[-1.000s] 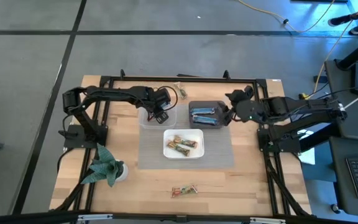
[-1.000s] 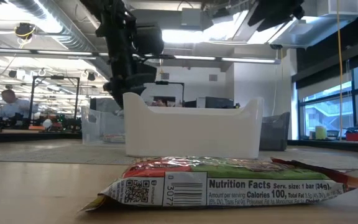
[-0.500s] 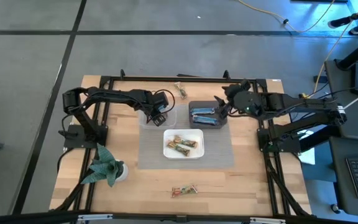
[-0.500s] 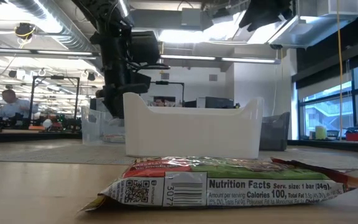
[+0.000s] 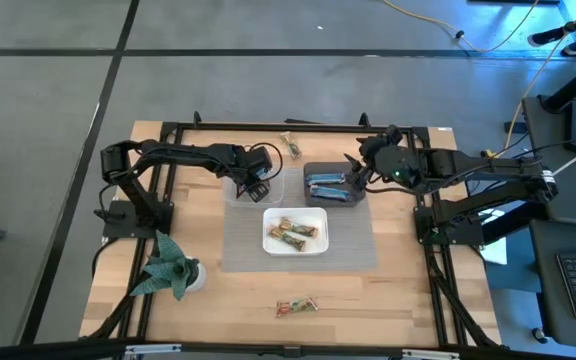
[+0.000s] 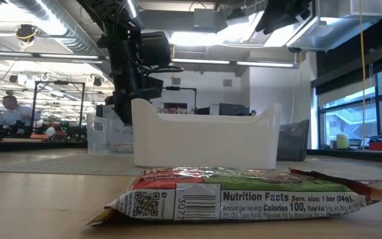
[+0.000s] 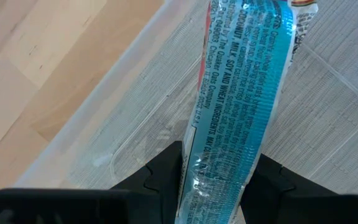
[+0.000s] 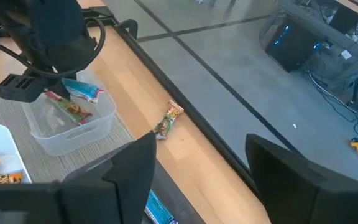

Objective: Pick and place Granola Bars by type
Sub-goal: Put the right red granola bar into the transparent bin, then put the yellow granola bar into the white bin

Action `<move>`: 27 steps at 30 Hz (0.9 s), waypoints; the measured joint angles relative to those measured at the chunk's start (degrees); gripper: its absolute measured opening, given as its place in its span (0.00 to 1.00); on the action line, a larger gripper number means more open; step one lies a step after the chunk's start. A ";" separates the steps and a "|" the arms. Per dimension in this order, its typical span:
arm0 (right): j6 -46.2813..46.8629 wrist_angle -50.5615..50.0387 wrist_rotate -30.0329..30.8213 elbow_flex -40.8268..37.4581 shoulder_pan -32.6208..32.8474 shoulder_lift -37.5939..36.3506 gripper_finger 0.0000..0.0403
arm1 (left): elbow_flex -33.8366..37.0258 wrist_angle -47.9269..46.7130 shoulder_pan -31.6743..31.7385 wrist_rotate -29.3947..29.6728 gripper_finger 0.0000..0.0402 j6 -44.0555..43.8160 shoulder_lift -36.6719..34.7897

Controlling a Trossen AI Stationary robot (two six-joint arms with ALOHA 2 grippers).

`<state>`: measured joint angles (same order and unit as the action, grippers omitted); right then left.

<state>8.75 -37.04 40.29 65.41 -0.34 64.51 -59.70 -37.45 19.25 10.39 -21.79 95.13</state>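
Three tubs: you have a clear tub (image 5: 253,187), a grey tub (image 5: 333,184) and a white tub (image 5: 295,231) grouped on the mat (image 5: 353,245) in the middle of the table (image 5: 408,290).
Left gripper: your left gripper (image 5: 255,186) sits over the clear tub, its fingers (image 7: 160,177) clamped on a blue bar (image 7: 238,106); the left wrist view shows the bar hanging over the tub's clear floor.
Same bar, other view: from the right wrist camera you can see the blue bar (image 8: 82,91) under the left gripper (image 8: 39,90), at the tub's (image 8: 73,134) top.
Clear tub contents: you can also make out a red and green bar (image 8: 70,107) inside it.
Right gripper: your right gripper (image 5: 353,170) is above the far right corner of the grey tub; its fingers (image 8: 126,165) stand wide apart with nothing between them.
Grey tub: blue bars (image 5: 328,187) lie in it.
White tub: two tan bars (image 5: 294,232) lie in it.
Loose bars: one lies on the bare wood near the table's far edge (image 5: 290,143), also seen from the right wrist (image 8: 168,119); one lies near the front edge (image 5: 296,307), filling the low view (image 6: 237,194) with its nutrition label toward you.
Plant figure: the green paper plant (image 5: 168,268) stands at the table's front left, well apart from the tubs.
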 joint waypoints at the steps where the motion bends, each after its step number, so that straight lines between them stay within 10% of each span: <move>1: 0.02 0.00 0.00 0.00 0.00 -0.02 0.62 | 0.00 0.01 0.00 0.00 0.31 0.01 0.00; 20: 1.57 5.01 -0.38 -0.01 -1.71 -0.02 0.62 | -4.16 0.02 -0.11 -1.25 0.43 2.53 -5.96; 27: 1.51 17.07 -29.42 0.04 -14.11 2.39 0.62 | -4.76 0.23 -0.11 -1.19 0.43 1.55 -15.31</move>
<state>10.26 -19.97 10.87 65.45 -14.45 66.90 -64.47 -37.22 19.14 9.21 -20.24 79.82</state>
